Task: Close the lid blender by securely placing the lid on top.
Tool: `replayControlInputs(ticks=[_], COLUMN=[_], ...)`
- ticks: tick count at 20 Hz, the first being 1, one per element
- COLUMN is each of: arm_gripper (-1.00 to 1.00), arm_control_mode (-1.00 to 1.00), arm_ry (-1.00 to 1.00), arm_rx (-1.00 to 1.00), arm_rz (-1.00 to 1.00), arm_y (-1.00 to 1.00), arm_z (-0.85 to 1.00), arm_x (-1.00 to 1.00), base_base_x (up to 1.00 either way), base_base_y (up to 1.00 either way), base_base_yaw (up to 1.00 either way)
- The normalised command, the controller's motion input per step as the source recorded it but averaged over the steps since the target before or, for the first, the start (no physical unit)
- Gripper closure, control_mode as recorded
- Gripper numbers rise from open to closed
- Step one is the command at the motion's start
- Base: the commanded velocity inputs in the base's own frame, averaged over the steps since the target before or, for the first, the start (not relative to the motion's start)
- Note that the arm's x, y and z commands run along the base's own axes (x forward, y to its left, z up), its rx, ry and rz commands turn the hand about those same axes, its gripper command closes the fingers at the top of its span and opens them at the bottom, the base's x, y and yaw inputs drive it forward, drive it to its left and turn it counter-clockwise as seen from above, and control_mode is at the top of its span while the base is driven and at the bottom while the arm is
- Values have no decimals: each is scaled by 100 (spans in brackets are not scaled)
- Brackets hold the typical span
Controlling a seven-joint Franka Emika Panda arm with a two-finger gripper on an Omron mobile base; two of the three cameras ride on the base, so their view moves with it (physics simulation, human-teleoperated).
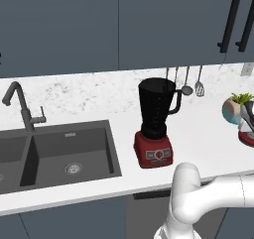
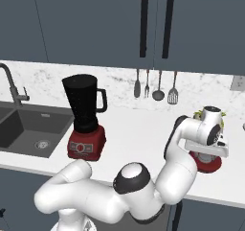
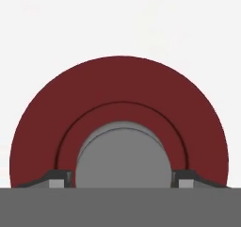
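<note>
Two dark fingertips sit either side of the grey knob at the centre of the lid, with the gripper straddling it closely. From the hand view I cannot tell for sure whether the pads already press the knob or only flank it at a narrow spread. The lid lies flat on the white countertop, well to the right of the blender and just in front of a potted plant.

To do this step well, I'd say the fingers should close squarely on the knob, centred, before any lift, so the disc hangs level.

The lid is round, with no long axis; its knob points straight up. The blender stands upright beside the sink, its long axis vertical, the open jar mouth facing up, handle turned to the right.
</note>
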Motion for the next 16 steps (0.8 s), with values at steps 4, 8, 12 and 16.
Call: replayControlInputs(ticks=[4, 8, 12, 16], arm_gripper=[100, 100, 100, 100], arm_control_mode=[-100, -100, -100, -100], arm_ry=[0, -1, -11, -24], arm_rx=[0, 0, 8, 6], arm_rz=[0, 0, 0, 0], arm_y=[0, 0, 4, 30], arm_z=[-1, 0, 40, 90], arm_x=[0, -7, -32, -40], base_base_x=[0, 0, 0, 0], base_base_y=[0, 0, 0, 0], base_base_yaw=[0, 0, 0, 0])
